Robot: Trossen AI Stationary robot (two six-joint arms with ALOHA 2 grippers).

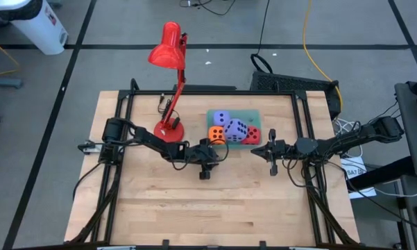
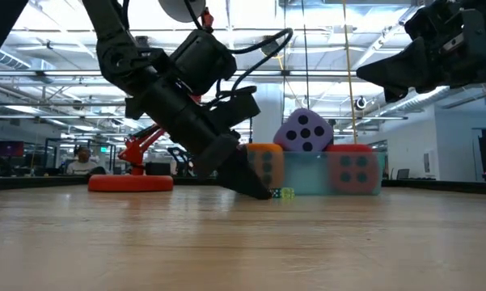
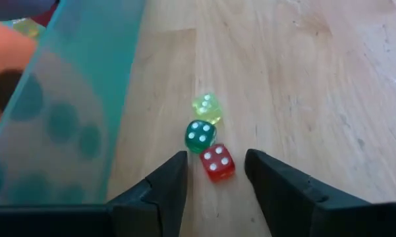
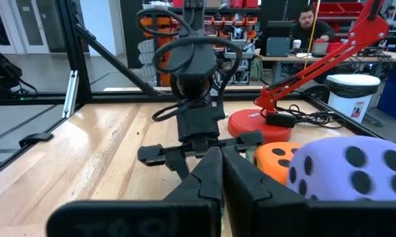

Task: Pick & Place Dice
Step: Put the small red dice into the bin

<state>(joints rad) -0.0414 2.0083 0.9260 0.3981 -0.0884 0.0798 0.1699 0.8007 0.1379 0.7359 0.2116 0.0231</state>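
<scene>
Dice [image 1: 234,129]: four big foam cubes sit in the teal tray [image 1: 255,115], behind table centre, just right of the red lamp [image 1: 169,83]. Lavender-blue pair on the far/middle side, orange die [image 1: 216,134] at tray's near-left corner, red die [image 1: 252,135] at near-right. In low view one lavender die [image 2: 304,131] rides above the others.

My left gripper [image 3: 216,172] is down at table level, just outside the tray's near-left corner, approx. beside the orange die. Fingers [image 3: 171,176] partly open, holding nothing. Small red die [image 3: 217,162] lies between the tips; can't tell if either tip touches it. Small green die [image 3: 199,136] touches it on the far side; small yellow die [image 3: 207,107] lies just beyond.

My right gripper [image 1: 272,154] hovers near the tray's near-right corner, fingers fully closed, empty, clear of the foam cubes.
</scene>
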